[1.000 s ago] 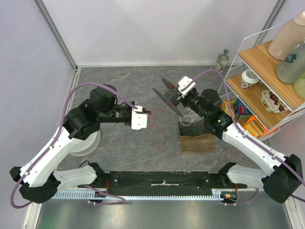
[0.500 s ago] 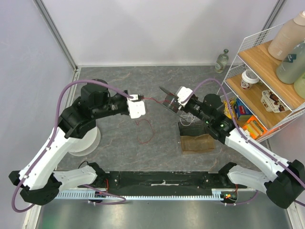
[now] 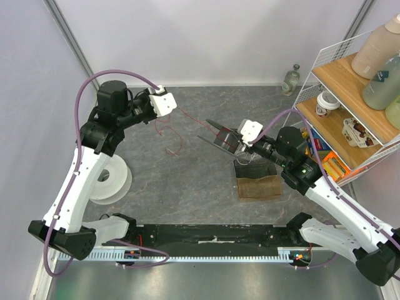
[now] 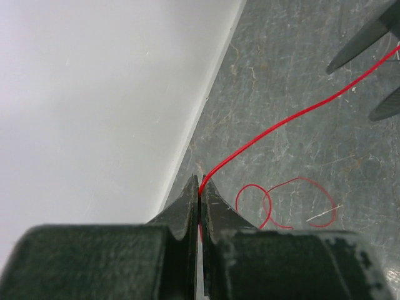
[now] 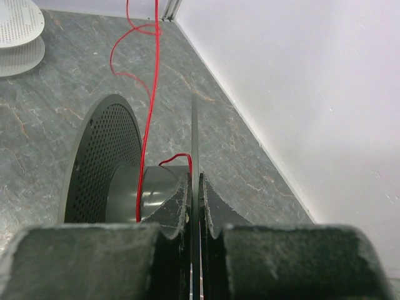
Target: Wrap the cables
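Red wire [image 4: 300, 114] nipped in outstretched left pincer [image 4: 200, 187], right pincer [image 5: 195, 181] gripping spool [image 5: 103, 156]

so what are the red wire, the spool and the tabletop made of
Red wire: probably plastic-insulated and glossy; it bends in springy loops. Spool: likely moulded plastic, matte dark grey, with a thin flange full of small holes. Tabletop: grey and veined like stone, though it may be a printed laminate or mat.
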`<state>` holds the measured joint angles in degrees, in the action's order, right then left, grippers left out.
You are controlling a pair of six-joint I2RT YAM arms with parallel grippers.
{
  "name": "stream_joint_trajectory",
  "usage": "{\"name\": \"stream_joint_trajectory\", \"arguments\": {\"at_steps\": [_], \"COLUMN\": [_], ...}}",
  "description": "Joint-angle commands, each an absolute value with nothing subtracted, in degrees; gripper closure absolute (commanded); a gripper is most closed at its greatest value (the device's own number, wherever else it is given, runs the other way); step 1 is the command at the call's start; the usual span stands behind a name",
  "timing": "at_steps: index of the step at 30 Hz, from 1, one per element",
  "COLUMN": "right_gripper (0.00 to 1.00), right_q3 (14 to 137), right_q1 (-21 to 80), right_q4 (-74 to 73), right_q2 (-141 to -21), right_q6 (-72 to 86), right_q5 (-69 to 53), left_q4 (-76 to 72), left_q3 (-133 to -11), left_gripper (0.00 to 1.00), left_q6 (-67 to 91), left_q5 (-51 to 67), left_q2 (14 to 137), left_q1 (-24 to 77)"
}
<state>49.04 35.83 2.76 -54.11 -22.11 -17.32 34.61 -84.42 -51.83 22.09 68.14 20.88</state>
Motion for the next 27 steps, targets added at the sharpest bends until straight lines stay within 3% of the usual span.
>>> {"name": "stream_joint_trajectory", "arguments": {"at_steps": [1,10,19,27], "right_gripper": [1.00,1.00,1.00,1.00], "right_q3": [51.42,53.08,62.83,71.88], "right_q1": [35.68,35.51,35.60,35.16], "right_q4": [3.69,3.95,8.96,15.21], "right_q2": [-51.59,-50.27,-53.43,-59.58], "right_q6": [-23.47,-18.99,-0.82,18.26], "right_q5": [-17.31,-19.77,-22.85,-12.33], "left_q4": [31.03,31.73,28.83,20.50], "left_q3": [-87.45,-87.37,-84.29,-76.39], "left_gripper": [0.98,0.98,0.98,0.98], "left_q6": [-52.20,-53.44,-47.56,-34.30], "left_q5": [25.49,28.39,32.16,36.21], "left_q2": [67.76,69.26,74.44,77.08], "left_q1": [18.90,13.19,10.02,9.93]}}
